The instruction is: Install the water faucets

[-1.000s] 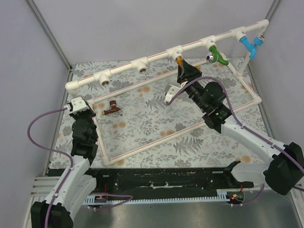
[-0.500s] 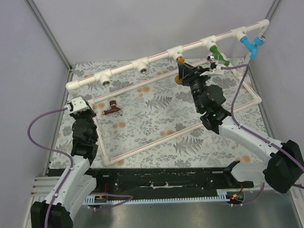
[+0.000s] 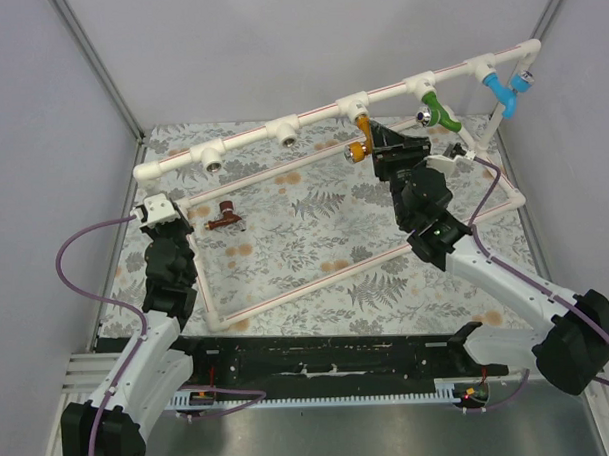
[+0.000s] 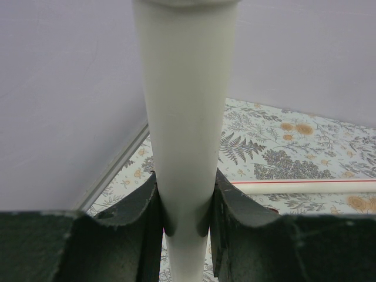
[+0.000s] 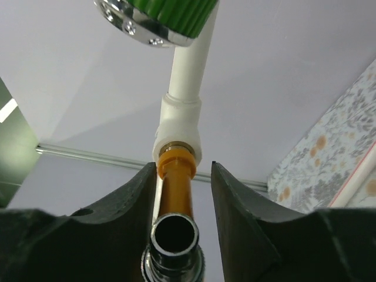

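The orange-yellow faucet (image 3: 358,149) hangs from a white tee fitting (image 3: 357,108) on the raised pipe. In the right wrist view its orange body (image 5: 176,188) runs into the fitting (image 5: 179,132), silvery end (image 5: 174,238) nearest the camera. My right gripper (image 3: 374,149) (image 5: 183,170) straddles it, open: the left jaw touches it, the right jaw stands apart. The dark reddish-brown faucet (image 3: 222,218) lies on the table at the left. My left gripper (image 3: 156,211) (image 4: 185,194) is shut on an upright white pipe (image 4: 185,117) of the frame.
A green tap (image 3: 436,111) (image 5: 170,14) and a light blue tap (image 3: 500,89) sit on the pipe to the right. Two open tee fittings (image 3: 213,161) (image 3: 284,137) are to the left. The white pipe frame (image 3: 317,288) borders the floral table.
My right wrist has rolled and shifted right by the fitting. The orange faucet's free end has swung from under the fitting out to the left. The left arm has not moved.
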`<act>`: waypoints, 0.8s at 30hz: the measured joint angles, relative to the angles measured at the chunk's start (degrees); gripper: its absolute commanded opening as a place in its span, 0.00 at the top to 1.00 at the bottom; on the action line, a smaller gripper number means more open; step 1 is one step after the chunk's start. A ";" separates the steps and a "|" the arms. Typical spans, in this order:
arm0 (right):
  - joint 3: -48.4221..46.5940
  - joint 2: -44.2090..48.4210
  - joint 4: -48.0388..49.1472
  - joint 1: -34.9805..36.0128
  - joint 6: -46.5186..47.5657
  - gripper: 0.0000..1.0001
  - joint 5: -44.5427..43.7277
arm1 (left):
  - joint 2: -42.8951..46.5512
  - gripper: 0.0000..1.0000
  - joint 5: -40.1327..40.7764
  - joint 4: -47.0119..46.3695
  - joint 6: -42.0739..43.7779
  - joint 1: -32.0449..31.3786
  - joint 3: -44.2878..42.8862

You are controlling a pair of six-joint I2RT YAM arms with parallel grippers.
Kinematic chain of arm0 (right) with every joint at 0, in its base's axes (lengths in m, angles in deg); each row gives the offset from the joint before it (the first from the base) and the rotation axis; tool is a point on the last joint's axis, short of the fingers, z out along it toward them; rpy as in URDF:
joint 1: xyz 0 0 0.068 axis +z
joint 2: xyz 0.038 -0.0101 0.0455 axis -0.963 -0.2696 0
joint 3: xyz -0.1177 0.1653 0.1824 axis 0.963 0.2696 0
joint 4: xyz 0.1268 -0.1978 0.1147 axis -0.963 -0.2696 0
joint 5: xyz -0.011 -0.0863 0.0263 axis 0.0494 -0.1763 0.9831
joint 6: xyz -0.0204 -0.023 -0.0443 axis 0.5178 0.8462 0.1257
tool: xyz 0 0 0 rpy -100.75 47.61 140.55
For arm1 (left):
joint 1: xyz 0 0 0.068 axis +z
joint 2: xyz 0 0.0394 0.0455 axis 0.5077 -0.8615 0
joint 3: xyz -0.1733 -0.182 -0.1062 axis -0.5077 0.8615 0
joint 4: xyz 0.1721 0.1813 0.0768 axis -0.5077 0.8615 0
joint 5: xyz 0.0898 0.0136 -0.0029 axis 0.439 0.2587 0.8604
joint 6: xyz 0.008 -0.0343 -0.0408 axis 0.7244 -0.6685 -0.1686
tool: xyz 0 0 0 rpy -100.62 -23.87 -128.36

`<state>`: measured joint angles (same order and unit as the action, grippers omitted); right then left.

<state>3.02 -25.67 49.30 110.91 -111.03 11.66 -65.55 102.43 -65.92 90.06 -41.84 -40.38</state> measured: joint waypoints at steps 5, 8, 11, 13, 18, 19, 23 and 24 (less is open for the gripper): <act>4.94 3.89 4.15 -0.81 9.25 0.34 0.48 | 0.00 0.98 -0.02 0.00 0.00 -0.02 0.00; 7.45 7.34 6.47 -0.79 17.73 0.33 2.08 | 0.00 0.98 0.00 0.00 0.00 -0.02 0.00; 8.72 12.26 6.67 -0.79 29.33 0.32 4.48 | 0.00 0.98 -0.02 0.00 0.00 -0.02 0.00; 8.74 15.78 5.53 -0.79 38.38 0.31 6.56 | 0.00 0.98 -0.02 0.00 0.00 -0.02 0.00; 5.73 22.64 -4.17 -0.83 67.47 0.30 16.02 | 0.00 0.98 -0.04 0.00 0.00 -0.02 0.00; 4.04 23.15 -7.65 -0.83 74.62 0.30 18.80 | 0.00 0.98 -0.04 0.00 0.00 -0.02 0.00; -1.62 23.52 -19.78 -0.79 100.91 0.29 28.55 | 0.00 0.98 -0.09 0.00 0.00 -0.02 0.00; -2.19 23.58 -22.14 -0.79 107.40 0.29 30.91 | 0.00 0.98 -0.07 0.00 0.00 -0.02 0.00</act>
<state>0.83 -2.09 27.16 110.13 -3.63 42.57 -65.55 102.36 -65.92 90.06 -41.87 -40.38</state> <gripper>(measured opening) 0.706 0.364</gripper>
